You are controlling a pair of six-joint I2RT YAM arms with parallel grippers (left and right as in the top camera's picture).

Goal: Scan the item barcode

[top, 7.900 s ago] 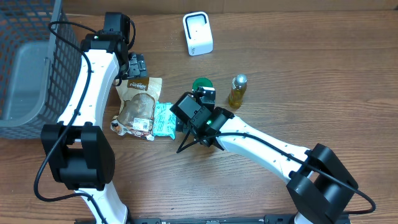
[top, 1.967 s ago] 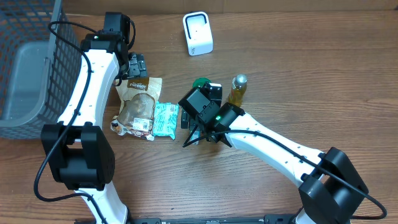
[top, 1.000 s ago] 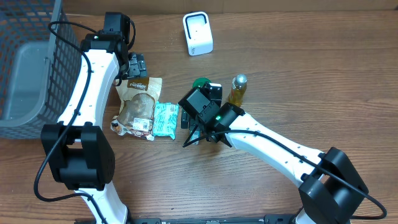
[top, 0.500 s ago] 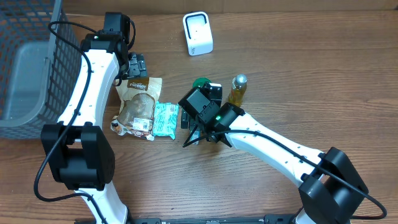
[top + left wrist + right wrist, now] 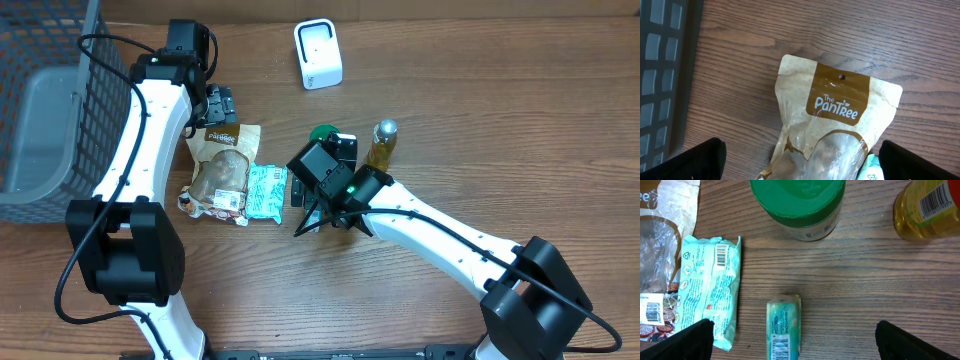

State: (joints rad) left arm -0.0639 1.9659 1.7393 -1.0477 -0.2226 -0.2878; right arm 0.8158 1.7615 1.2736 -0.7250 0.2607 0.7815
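A small teal tube-shaped packet point(image 5: 785, 327) with a barcode label lies flat on the table. My right gripper point(image 5: 797, 342) is open over it, one finger on each side and well apart from it. A white scanner point(image 5: 318, 54) stands at the back of the table. My left gripper point(image 5: 802, 162) is open above a brown "The PanTree" pouch point(image 5: 840, 105), holding nothing. In the overhead view the teal packet is partly hidden under the right wrist.
A mint-green wrapper point(image 5: 707, 287) with a barcode lies beside the pouch. A green-lidded jar point(image 5: 797, 205) and a yellow oil bottle point(image 5: 930, 207) stand just beyond the right gripper. A dark mesh basket point(image 5: 50, 100) with a grey floor fills the far left.
Nothing has moved over the last second. Since the oldest frame, the right arm has shifted slightly right, toward the jar.
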